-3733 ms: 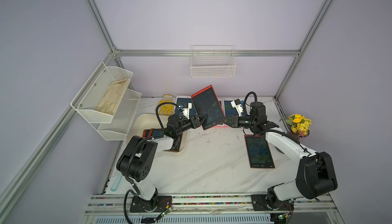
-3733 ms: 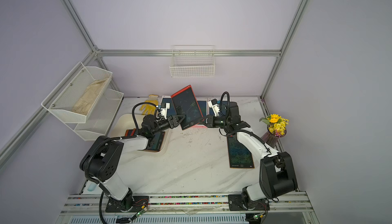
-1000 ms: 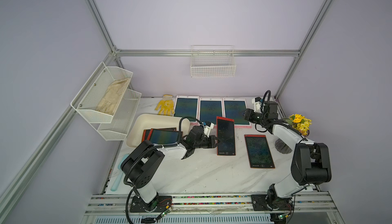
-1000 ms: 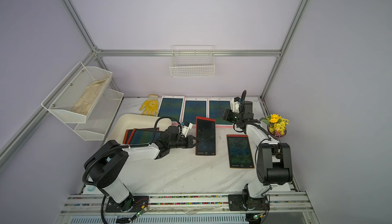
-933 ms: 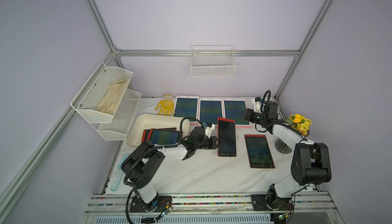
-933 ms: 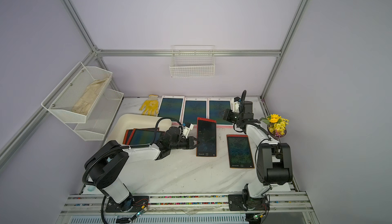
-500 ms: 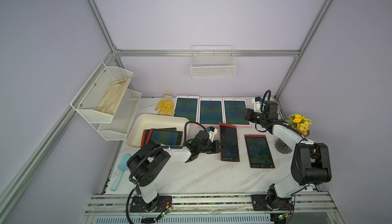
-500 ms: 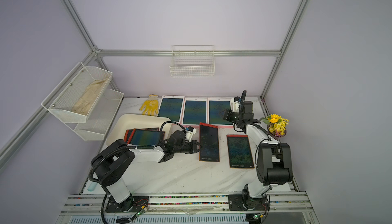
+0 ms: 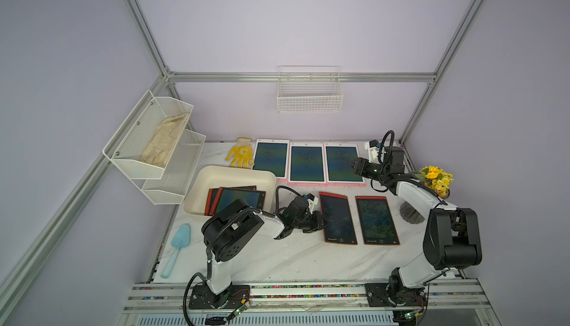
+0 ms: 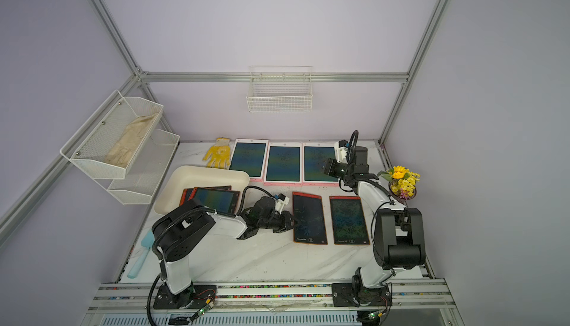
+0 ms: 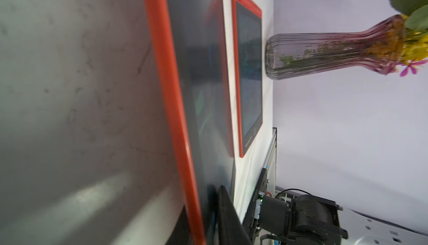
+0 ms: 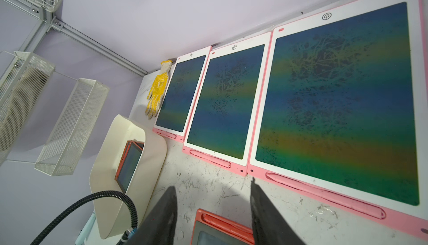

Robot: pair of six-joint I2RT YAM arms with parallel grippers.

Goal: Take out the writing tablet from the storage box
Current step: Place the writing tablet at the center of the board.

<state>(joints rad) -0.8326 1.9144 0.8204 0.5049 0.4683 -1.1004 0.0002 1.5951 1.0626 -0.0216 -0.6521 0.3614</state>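
Left gripper (image 9: 320, 221) straddles the flat red-framed writing tablet (image 9: 337, 219) at its long edge; clamped or loosened, I cannot tell. The cream plastic storage box (image 9: 228, 177) lies behind its wrist, nearest this arm.

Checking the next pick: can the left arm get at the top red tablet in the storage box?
Probably yes. The storage box is open-topped, and the top red tablet lies uncovered beside the left arm. The left gripper, at another tablet, must first pull back.
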